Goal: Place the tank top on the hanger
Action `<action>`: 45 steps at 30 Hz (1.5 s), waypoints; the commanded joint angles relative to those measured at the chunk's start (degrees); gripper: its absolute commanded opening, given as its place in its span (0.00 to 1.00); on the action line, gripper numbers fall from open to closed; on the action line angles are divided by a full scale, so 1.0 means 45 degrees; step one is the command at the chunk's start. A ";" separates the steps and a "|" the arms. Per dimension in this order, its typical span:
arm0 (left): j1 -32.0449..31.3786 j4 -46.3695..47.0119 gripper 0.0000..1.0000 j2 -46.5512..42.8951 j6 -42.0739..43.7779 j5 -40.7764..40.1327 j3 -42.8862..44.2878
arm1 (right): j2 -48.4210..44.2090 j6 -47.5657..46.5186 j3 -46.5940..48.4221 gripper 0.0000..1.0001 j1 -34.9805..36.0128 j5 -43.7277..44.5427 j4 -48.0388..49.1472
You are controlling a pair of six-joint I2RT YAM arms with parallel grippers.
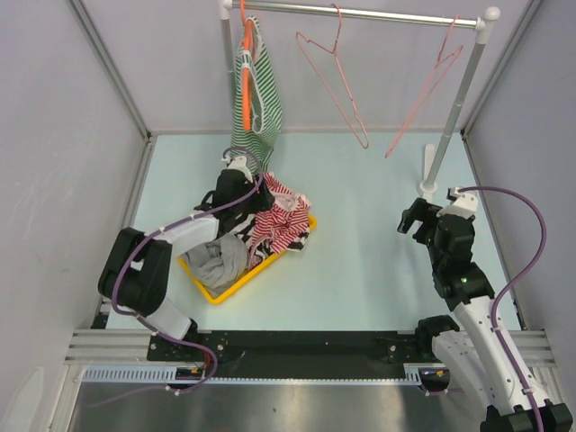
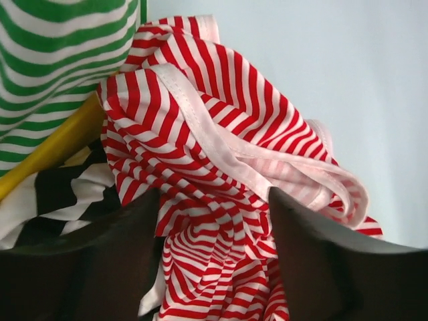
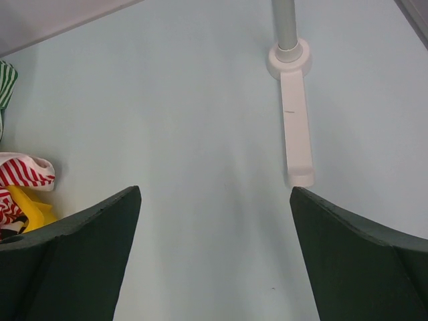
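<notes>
Left end effector (image 2: 212,200), jaws apart, straddles a bunched fold of the tank top (image 2: 200,114). Pinching the pale-trimmed strap just ahead would likely lift cleaner than loose cloth. The top is finely red-and-white striped and lies crumpled over the yellow tray (image 1: 216,292) beneath. Right end effector (image 3: 214,190) is wide open and empty; the hanger (image 1: 337,76) hangs well beyond on the rail (image 1: 360,13).
</notes>
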 commanded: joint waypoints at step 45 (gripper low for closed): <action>-0.0540 -0.7356 0.00 -0.8663 0.3816 0.4752 0.6969 | 0.0231 0.0184 0.0490 1.00 0.0039 -0.0325 0.0098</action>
